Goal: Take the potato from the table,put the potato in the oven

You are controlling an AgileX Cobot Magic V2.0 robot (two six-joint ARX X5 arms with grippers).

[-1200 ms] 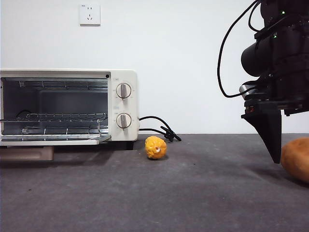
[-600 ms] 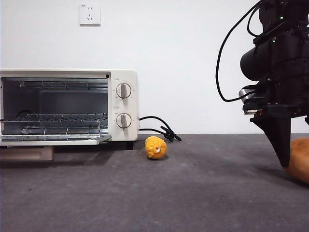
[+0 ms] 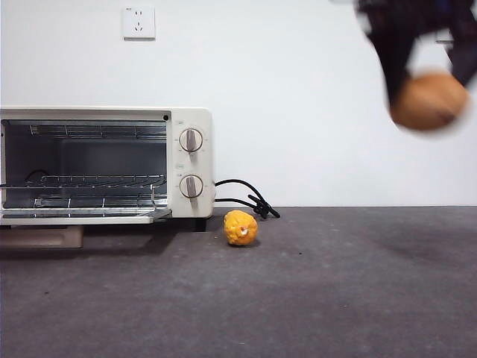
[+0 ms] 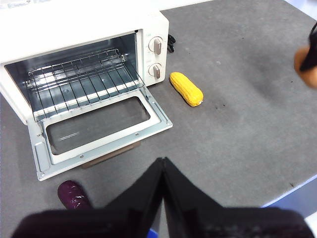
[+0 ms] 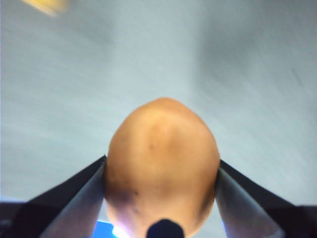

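- The oven [image 3: 104,165] sits well off to the side of the working hand, door dropped flat, wire rack bare — it's ready, and nothing there has moved in the last second.
- The counter [image 3: 335,298] under the right hand now lies bare where the potato was resting a moment ago; only a soft shadow is left.
- Big change: the right hand [image 3: 425,82] is up! A second ago its jaw tip stood down at the counter beside the potato; now it's high in the top corner of the front view, blurred with speed.
- The potato [image 5: 162,166] goes with it — clamped between both jaws of the right hand, one pressing each flank, well clear of the counter.
- So the pickup looks done; the carry across to the oven is what's left.
- The left hand [image 4: 162,171] waits with jaws pressed together, holding nothing, looking down over the open oven door.
- The yellow corn cob [image 4: 186,89] lies untouched near the oven's knobs, between the carrying hand and the oven.
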